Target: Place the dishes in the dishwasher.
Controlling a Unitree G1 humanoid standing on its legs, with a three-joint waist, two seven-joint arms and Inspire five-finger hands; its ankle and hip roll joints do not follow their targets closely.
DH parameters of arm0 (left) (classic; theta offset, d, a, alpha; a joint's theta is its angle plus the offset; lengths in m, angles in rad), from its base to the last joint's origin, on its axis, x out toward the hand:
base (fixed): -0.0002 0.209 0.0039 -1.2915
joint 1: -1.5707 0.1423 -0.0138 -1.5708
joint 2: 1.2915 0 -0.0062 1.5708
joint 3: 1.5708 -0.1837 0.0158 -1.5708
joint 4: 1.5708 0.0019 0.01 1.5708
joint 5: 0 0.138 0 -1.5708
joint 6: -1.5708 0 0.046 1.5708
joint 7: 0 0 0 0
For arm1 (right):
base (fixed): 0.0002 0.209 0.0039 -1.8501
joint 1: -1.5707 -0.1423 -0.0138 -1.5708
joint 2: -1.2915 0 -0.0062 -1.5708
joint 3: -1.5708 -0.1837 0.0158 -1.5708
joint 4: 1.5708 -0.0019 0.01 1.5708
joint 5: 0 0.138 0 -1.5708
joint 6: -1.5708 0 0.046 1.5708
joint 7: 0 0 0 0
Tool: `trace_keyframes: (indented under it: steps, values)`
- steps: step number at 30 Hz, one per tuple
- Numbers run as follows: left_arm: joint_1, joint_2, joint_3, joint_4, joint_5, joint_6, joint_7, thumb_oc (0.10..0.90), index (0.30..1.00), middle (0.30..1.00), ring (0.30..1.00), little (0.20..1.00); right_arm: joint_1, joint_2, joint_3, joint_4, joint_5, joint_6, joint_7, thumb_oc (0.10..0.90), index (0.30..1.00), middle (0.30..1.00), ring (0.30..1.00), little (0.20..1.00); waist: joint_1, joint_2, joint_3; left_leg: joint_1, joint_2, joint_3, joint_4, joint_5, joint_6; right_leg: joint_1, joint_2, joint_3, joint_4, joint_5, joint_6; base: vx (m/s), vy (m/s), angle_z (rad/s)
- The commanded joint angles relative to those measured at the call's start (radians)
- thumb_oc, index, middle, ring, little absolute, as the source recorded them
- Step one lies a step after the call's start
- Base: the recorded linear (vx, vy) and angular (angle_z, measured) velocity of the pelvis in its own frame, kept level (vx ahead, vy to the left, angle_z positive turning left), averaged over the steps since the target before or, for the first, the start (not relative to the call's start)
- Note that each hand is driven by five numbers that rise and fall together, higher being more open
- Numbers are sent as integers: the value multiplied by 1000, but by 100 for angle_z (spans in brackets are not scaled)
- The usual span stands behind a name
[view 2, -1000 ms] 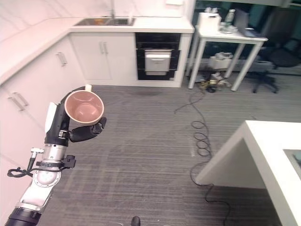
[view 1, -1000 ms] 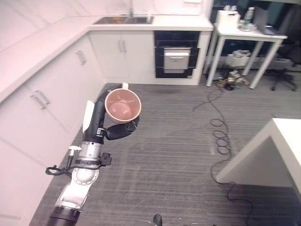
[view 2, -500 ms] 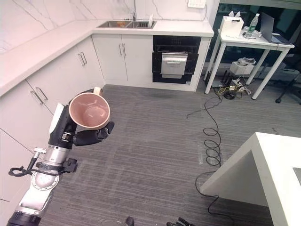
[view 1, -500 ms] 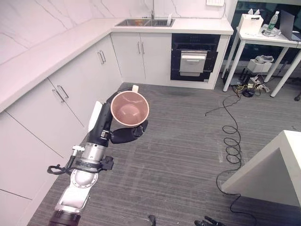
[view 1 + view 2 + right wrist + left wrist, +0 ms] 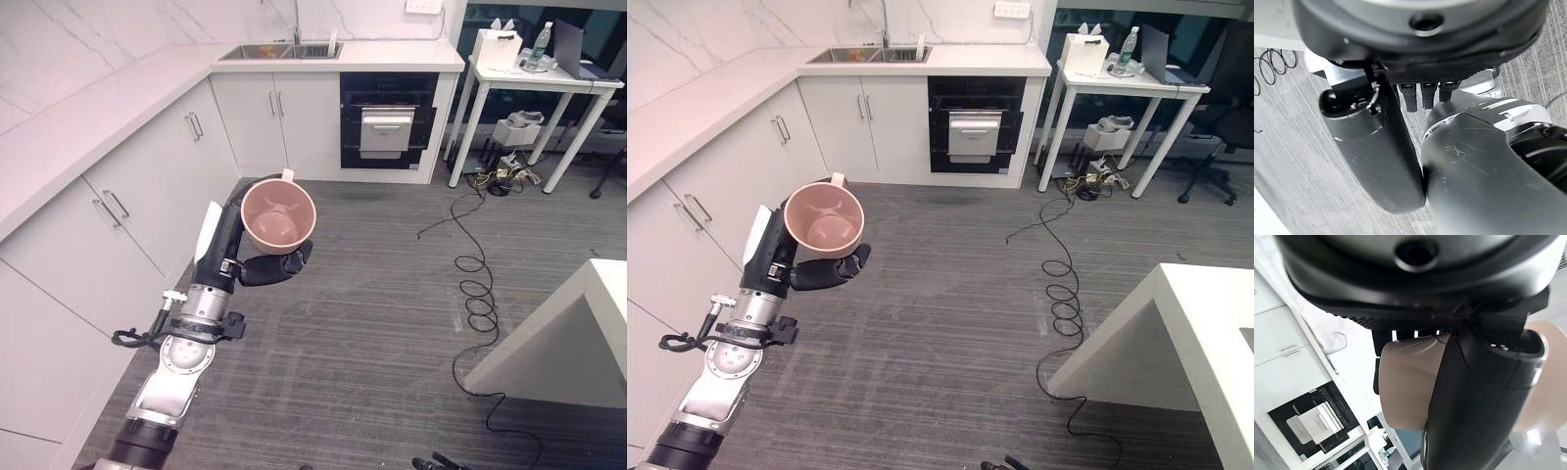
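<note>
Since a second ago my view has shifted; left hand point(image 5: 257, 266) still curls round the pink mug point(image 5: 278, 215), well short of the dishwasher point(image 5: 387, 122); right hand is open and empty

Left robot hand point(image 5: 257, 262) palm hidden behind pink cup point(image 5: 278, 215).

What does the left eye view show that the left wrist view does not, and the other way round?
The left eye view adds the room: the sink in the counter, the white side table at the far right, and the open inside of the pink cup, which looks empty. The left wrist view adds the close grip: the thumb lies across the cup's outer wall. Both show the left robot hand curled round the cup, and the black built-in appliance among white cabinets.
</note>
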Motion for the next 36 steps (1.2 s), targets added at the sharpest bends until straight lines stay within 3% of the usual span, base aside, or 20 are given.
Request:
trace_keyframes:
  steps: [1,3,4,8,15,18,20,21,22,24,26,28,32,34,36]
  values:
    - [-96,23,80,-79,-18,-81,25,400,300,300,300,300,-1,47,45,3,-31,3,46,800,900,900,900,900,-1,3,-35,-34,4,-46,83,-82,-19,10,11,-3,-78,108,75,24,4,-4]
    - [-102,21,77,-80,-21,-80,15,400,300,300,300,300,1,49,44,7,-28,34,53,800,900,900,900,900,-5,1,-36,-32,3,-45,83,-85,-15,12,15,4,-78,108,74,0,0,0]
    - [-153,6,-35,-55,-104,6,-28,400,300,300,300,300,-7,32,18,-22,-60,-26,-147,800,900,900,900,900,-63,-15,43,20,4,45,83,-97,21,-3,-14,-22,-78,175,89,0,0,0]
    - [-141,11,-16,-88,-142,48,-32,400,300,300,300,300,-31,19,1,-12,-38,-22,-124,800,900,900,900,900,-46,-10,14,16,9,40,83,-96,9,5,7,-11,-78,147,78,1,-95,1]
    - [-155,0,-38,-63,-150,55,-41,400,300,300,300,300,-28,30,35,-36,-89,-36,-142,800,900,900,900,900,-54,-12,-1,21,25,18,83,-79,-3,22,61,19,-78,117,49,14,-141,-1]
    - [-153,-7,-44,-61,-129,50,-17,400,300,300,300,300,-44,22,45,-22,-87,-72,-154,800,900,900,900,900,-47,-33,2,66,9,37,83,-58,-8,29,63,35,-78,106,31,52,-170,5]
    - [-143,-9,-39,-69,-117,57,-14,400,300,300,300,300,-56,15,51,-30,-108,-72,-173,800,900,900,900,900,-35,-50,15,75,-6,45,83,11,-8,41,57,50,-78,104,18,94,-170,-7]
    - [-138,-5,-32,-63,-120,53,-30,400,300,300,300,300,-62,10,63,-38,-108,-72,-175,800,900,900,900,900,-15,-67,45,18,-15,29,171,109,-14,62,57,69,-78,108,-4,103,-171,-11]
    - [-138,-2,-27,-59,-123,50,-39,400,300,300,300,300,-65,10,67,-38,-109,-76,-175,800,900,900,900,900,-9,-63,56,-20,-15,15,205,130,-15,70,68,75,-78,107,-11,182,-73,-5]
    - [-124,7,-4,-53,-136,39,-43,400,300,300,300,300,-77,8,74,-31,-124,-84,-165,800,900,900,900,900,10,-32,69,-55,-16,1,110,178,-19,96,106,91,-78,84,-14,252,119,-7]
    - [-103,11,13,-56,-152,46,-40,400,300,300,300,300,-89,9,86,-28,-159,-80,-171,800,900,900,900,900,32,18,75,-160,42,-32,83,161,-33,130,154,102,-78,50,-8,306,237,-14]
    - [-91,7,18,-50,-155,42,-48,400,300,300,300,300,-88,7,91,-29,-161,-79,-182,800,900,900,900,900,41,31,75,-209,70,-53,83,189,-53,144,166,107,-78,39,-8,277,201,-11]
    - [-82,-7,19,-5,-113,-3,-38,400,300,300,300,300,-77,1,103,-39,-163,-110,-229,800,900,900,900,900,46,35,72,-244,97,-65,83,222,-73,163,155,109,-78,30,-1,295,238,-29]
    - [-78,-10,29,14,-99,-19,-21,400,300,300,300,300,-54,0,83,-39,-196,-102,-261,800,900,900,900,900,34,32,59,-221,112,2,83,152,-54,190,104,82,-78,21,18,391,391,-37]
    - [-80,-10,27,17,-94,-17,-19,400,300,300,300,300,-44,5,73,-33,-191,-96,-279,800,900,900,900,900,38,29,52,-209,98,6,83,129,-40,214,90,86,-78,9,29,290,269,-25]
